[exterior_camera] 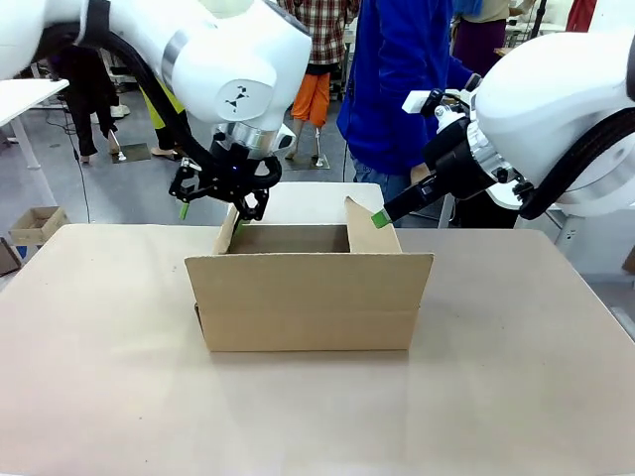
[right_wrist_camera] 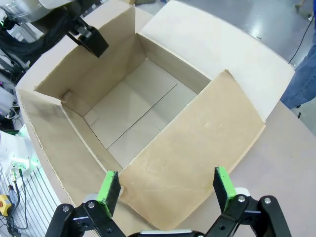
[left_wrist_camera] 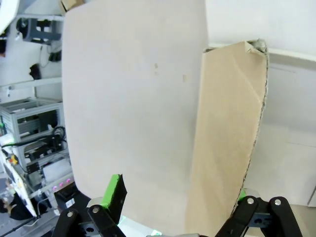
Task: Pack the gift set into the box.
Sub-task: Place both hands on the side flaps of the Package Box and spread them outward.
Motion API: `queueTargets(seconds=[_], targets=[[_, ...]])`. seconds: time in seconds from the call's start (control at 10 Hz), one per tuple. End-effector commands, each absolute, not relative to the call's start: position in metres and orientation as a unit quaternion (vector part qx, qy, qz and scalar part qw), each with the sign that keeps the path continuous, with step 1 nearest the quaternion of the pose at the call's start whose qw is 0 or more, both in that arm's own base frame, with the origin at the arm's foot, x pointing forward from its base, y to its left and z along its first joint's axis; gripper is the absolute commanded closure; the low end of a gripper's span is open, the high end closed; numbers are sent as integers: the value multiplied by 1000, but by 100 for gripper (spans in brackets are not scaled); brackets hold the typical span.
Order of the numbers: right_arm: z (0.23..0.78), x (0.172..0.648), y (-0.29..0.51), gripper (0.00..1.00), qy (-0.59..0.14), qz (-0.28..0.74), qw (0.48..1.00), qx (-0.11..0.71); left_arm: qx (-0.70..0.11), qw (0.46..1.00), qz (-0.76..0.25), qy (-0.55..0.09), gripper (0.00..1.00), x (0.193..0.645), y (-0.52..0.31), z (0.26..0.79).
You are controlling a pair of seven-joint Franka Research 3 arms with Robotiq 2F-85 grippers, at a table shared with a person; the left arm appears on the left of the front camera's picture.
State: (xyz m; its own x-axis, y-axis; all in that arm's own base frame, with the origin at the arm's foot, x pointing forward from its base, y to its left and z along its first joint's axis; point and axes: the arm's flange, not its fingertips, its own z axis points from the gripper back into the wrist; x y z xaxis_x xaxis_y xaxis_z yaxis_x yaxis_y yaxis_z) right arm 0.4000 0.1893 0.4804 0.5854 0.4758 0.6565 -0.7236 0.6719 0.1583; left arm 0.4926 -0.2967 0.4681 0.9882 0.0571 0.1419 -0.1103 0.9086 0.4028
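Flaps up, box waiting: on the bare tan table (exterior_camera: 99, 397) the box (exterior_camera: 308, 317) sits square in the middle. Its near flap (exterior_camera: 308, 270) stands upright toward the camera, and the open top shows nothing but a plain cardboard floor (right_wrist_camera: 140, 116), so it is empty and the gift set has yet to go in. The work in hand appears to be the preparation, with both arms tending the side flaps so the mouth is clear for loading. The left gripper (exterior_camera: 211, 210) hangs over the left flap (exterior_camera: 226, 238) with its jaws spread wide. Its wrist camera shows the brown flap rising between the two green pads, closer to one of them, though whether a pad actually touches the card cannot be made out. Across the opening, the right gripper (right_wrist_camera: 167, 183) comes in low from the side, fingers likewise well apart. The right flap (exterior_camera: 372, 238) lies just ahead of them, and one green fingertip is at the flap's top outer edge in the front view. Neither gripper is pinching anything. Beyond them the far flap (exterior_camera: 303, 203) lies folded outward, pale side up, and a person (exterior_camera: 397, 89) in a blue top stands at the far side of the table. The next move likely calls for the side flaps to be pressed outward or held apart and the gift set lowered flat through the opening. An inward-leaning flap is the likeliest snag.
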Motion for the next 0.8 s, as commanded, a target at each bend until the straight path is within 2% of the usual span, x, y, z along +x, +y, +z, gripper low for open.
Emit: queueTargets(seconds=[0.0, 0.4, 0.7], targets=[[482, 399, 189, 0, -294, 343, 868, 207, 208, 973, 59, -84, 0, 481, -273, 468], [482, 399, 189, 0, -294, 343, 868, 207, 166, 983, 71, -36, 0, 502, -213, 451], [482, 399, 189, 0, -294, 343, 868, 207, 36, 999, 5, -5, 0, 512, -159, 438]])
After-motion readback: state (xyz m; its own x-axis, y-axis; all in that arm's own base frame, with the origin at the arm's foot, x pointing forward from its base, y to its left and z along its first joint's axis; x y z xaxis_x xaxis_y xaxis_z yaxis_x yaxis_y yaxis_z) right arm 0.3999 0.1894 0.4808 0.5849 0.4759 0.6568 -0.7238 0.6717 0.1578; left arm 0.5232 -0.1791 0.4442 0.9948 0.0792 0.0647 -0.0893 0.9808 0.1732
